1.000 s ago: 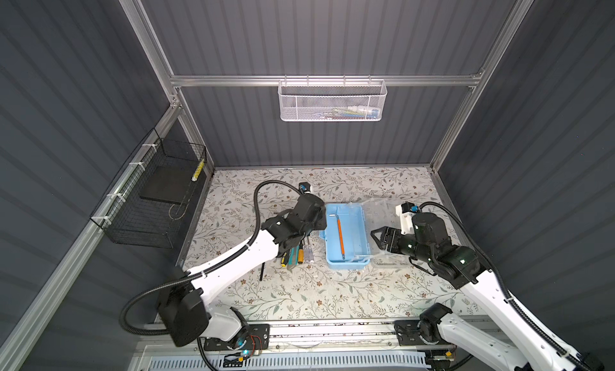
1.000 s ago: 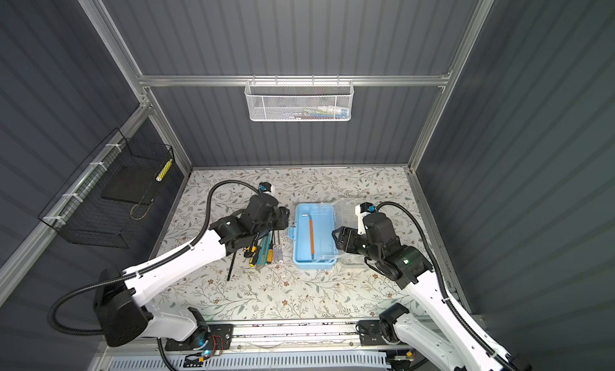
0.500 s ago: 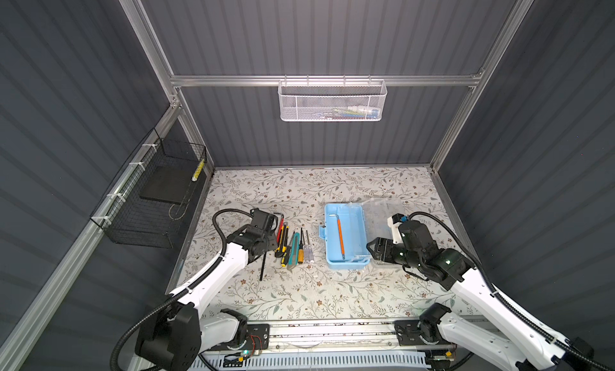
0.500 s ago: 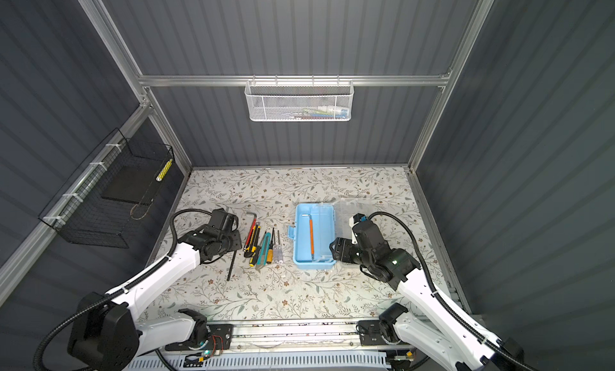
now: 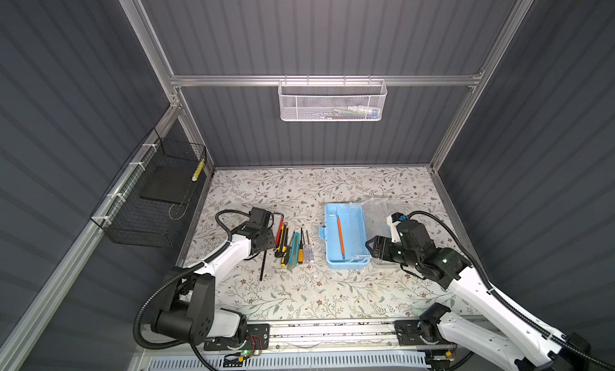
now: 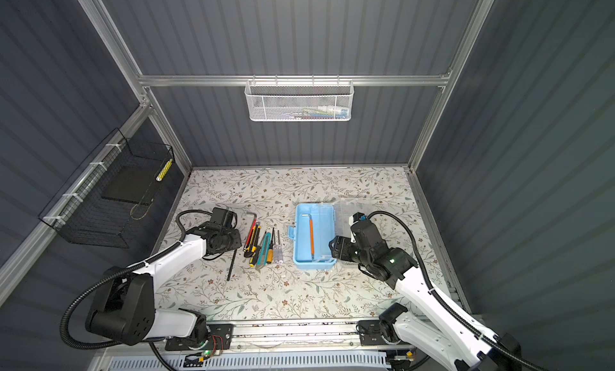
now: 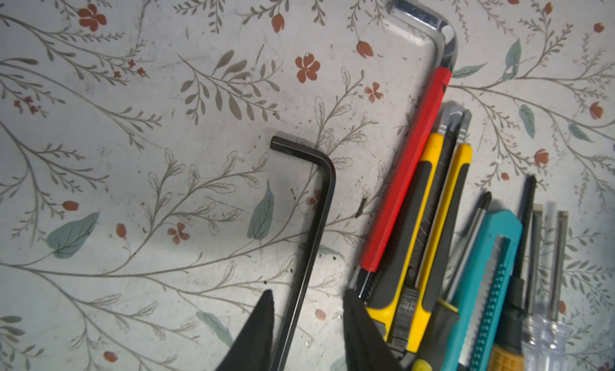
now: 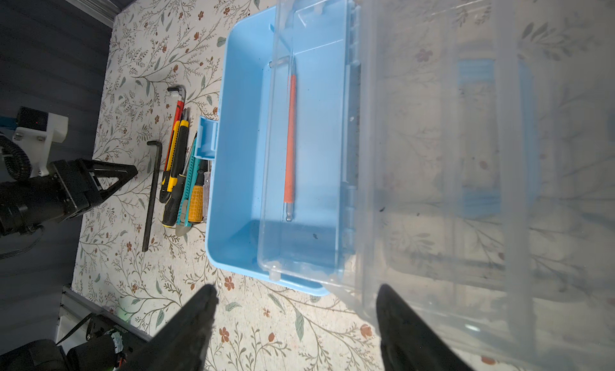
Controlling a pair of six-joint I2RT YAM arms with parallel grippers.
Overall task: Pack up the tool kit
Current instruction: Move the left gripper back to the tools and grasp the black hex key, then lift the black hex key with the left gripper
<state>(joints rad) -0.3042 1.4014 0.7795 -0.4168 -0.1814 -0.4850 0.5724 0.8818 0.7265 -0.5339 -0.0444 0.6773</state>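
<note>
The left gripper [image 7: 309, 307] stands partly open astride the black hex key [image 7: 319, 219], with a gap on each side (nothing held). The blue box [image 5: 354, 229] sits right of centre in both top views, its lid [image 5: 382, 209] open and an orange key [image 5: 340, 234] inside. The right gripper [image 8: 296, 306] gapes wide at its near corner, clasping nothing. The teal knife [image 5: 292, 251] lies on the desk [image 5: 299, 292], left of the box.
</note>
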